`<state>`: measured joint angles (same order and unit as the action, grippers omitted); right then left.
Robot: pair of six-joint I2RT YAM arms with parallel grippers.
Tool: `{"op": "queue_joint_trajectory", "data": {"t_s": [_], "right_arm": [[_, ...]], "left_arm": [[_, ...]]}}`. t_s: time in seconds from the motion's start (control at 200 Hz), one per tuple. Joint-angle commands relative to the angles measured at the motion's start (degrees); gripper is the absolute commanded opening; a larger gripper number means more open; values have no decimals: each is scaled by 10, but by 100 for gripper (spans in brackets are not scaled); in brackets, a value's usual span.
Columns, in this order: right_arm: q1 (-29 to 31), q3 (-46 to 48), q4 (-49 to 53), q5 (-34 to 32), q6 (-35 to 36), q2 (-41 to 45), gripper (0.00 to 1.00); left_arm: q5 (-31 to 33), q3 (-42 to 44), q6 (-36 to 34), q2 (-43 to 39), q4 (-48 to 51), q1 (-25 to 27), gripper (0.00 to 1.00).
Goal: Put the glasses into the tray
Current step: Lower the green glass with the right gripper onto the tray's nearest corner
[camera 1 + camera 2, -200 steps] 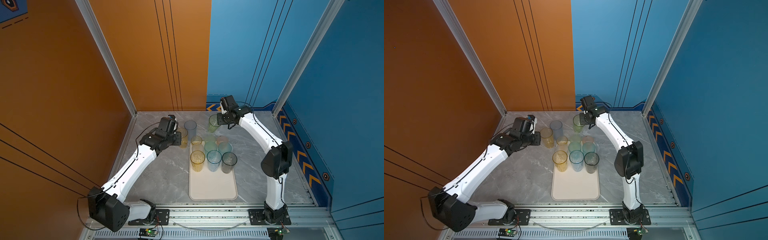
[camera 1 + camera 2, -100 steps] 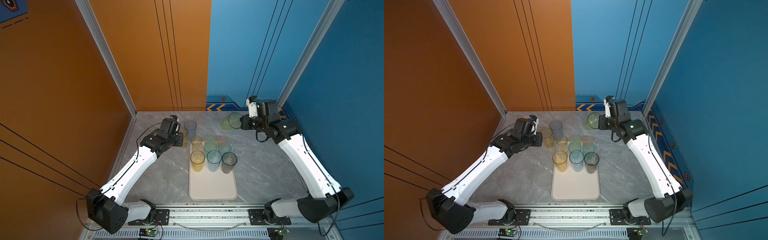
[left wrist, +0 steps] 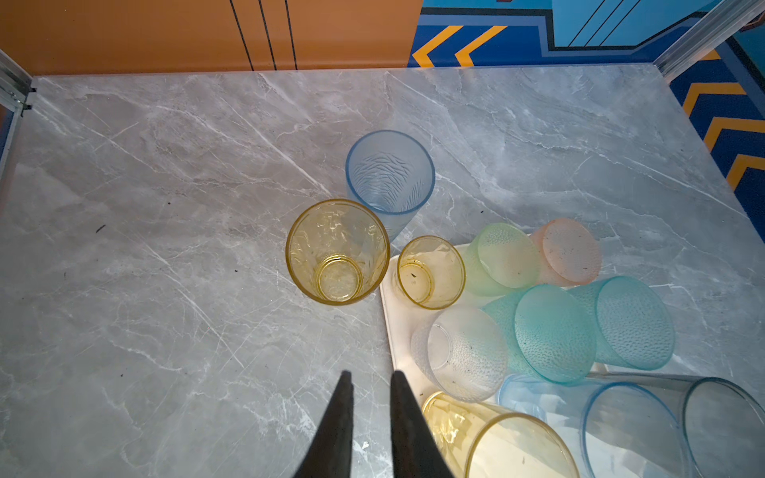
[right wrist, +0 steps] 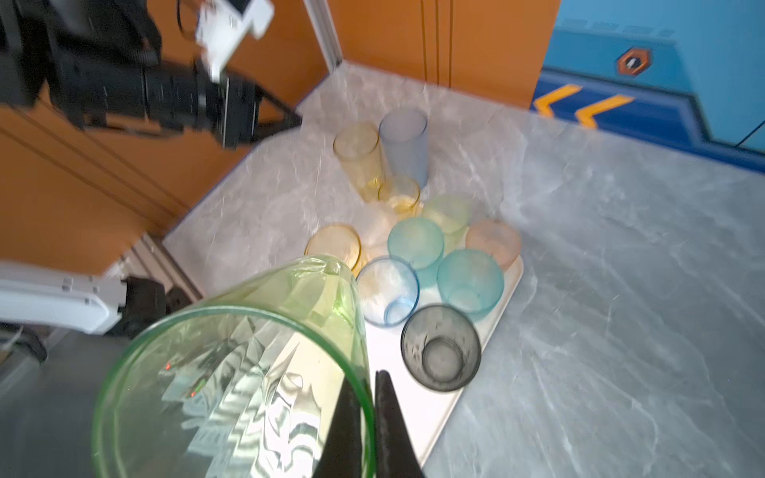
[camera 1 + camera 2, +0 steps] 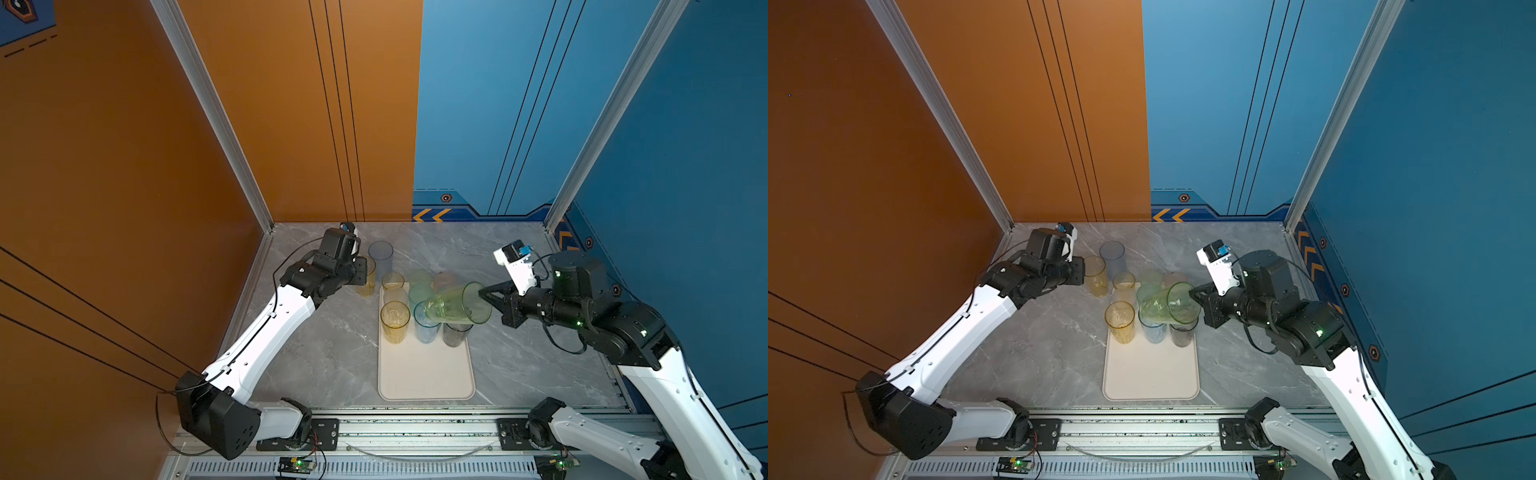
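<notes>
The left gripper [image 3: 369, 374] is seen slightly parted and empty over the marble table [image 5: 332, 353], off the 10 o'clock corner of the tray [image 5: 424, 370]. The right gripper [image 4: 367, 376] is clamped on the rim of a green tumbler [image 5: 453, 305], held on its side in the air above the tray's 12 o'clock end. Twelve glasses [image 3: 554, 331] are counted. Two stand on the table at 11 o'clock, a yellow tumbler [image 3: 337, 252] and a blue frosted tumbler [image 3: 389, 174]. Nine are crowded in the one tray, and one is held.

White arm links [image 5: 270, 328] between black joint housings [image 5: 216, 419]; thin black cables [image 5: 156, 415]; green indicator lights [image 5: 643, 333]; tapered black left gripper [image 3: 371, 374].
</notes>
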<state>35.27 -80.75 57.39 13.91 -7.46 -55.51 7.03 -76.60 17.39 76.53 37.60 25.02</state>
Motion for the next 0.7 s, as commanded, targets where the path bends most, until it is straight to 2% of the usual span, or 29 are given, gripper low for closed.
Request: {"op": "queue_joint_trajectory", "data": {"t_s": [0.0,0.105,0.255,0.696], "right_arm": [[44,38,55,-50,-22,4,0],[97,70,66,-86,-52,0,0],[133,97,67,-116,-74,-21,0],[135,161,61,-148,-109,-24,0]], "left_arm": [[-10,-23,-12,10,12,-4,19],[-12,-28,-12,16,12,-4,19],[-11,-23,-8,28,10,1,19],[-11,-27,-12,28,15,1,19]]}}
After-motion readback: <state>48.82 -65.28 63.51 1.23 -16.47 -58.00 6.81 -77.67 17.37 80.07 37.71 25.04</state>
